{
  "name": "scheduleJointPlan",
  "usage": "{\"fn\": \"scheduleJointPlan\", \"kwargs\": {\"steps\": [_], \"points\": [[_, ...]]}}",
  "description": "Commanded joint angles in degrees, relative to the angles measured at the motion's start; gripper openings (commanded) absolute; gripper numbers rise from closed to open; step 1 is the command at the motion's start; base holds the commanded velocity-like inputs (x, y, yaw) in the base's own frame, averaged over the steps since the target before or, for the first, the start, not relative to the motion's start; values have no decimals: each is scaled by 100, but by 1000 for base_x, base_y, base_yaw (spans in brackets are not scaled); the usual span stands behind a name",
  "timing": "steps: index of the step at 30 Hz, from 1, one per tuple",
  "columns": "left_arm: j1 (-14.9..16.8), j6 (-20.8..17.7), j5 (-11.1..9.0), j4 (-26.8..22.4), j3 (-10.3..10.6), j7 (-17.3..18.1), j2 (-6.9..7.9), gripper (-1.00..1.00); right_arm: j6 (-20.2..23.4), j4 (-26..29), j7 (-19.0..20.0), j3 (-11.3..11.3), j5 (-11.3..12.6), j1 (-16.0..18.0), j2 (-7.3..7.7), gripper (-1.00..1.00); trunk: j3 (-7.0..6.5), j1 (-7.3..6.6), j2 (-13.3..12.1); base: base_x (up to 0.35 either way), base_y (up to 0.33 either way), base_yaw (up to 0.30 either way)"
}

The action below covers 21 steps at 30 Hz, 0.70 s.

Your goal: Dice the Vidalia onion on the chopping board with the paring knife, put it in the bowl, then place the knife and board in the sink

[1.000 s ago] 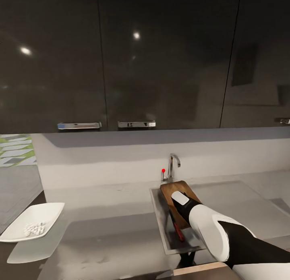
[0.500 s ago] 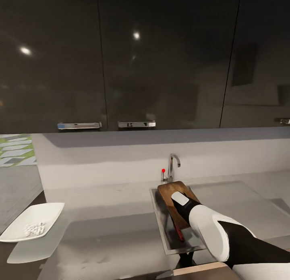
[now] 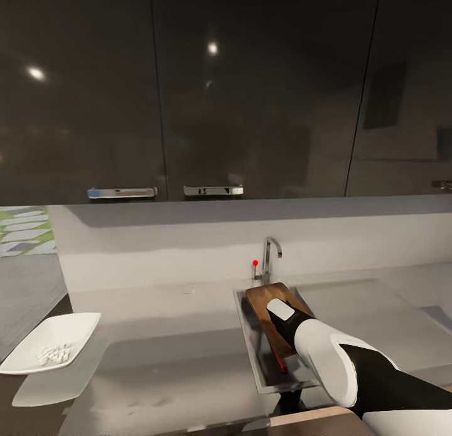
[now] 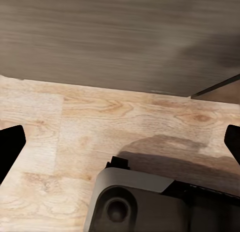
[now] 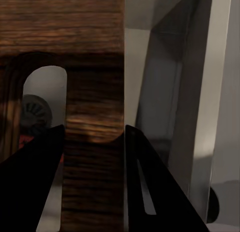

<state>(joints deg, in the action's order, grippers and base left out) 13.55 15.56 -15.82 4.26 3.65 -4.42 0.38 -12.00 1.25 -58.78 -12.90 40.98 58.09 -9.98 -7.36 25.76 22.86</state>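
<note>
Lowers the brown wooden chopping board [image 3: 271,297], pinched in the right gripper [image 5: 94,142], deeper into the steel sink [image 3: 248,354] beside the red-handled paring knife [image 3: 280,363]; left gripper [image 4: 120,147] spread.

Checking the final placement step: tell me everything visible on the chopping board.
The chopping board is brown wood with visible grain and rounded corners. It sits tilted in the sink, its far end raised near the tap. In the right wrist view, a slot-shaped handle hole shows the drain through it. The right gripper has its fingers either side of the strip beside that hole. The paring knife lies below it.
</note>
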Motion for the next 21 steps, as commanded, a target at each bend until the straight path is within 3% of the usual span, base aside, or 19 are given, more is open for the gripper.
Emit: {"fn": "scheduleJointPlan", "kwargs": {"steps": [1, 21], "points": [[7, 35, -25, 22, 39, -7, -2, 100, -30, 7, -10, -37, -27, 0, -1, -100, 12, 2, 6, 0, 0, 2], [7, 35, -25, 22, 39, -7, 4, 100, -30, 6, -15, -46, -12, -38, -1, -100, 197, 2, 6, 60, -49, 0]]}}
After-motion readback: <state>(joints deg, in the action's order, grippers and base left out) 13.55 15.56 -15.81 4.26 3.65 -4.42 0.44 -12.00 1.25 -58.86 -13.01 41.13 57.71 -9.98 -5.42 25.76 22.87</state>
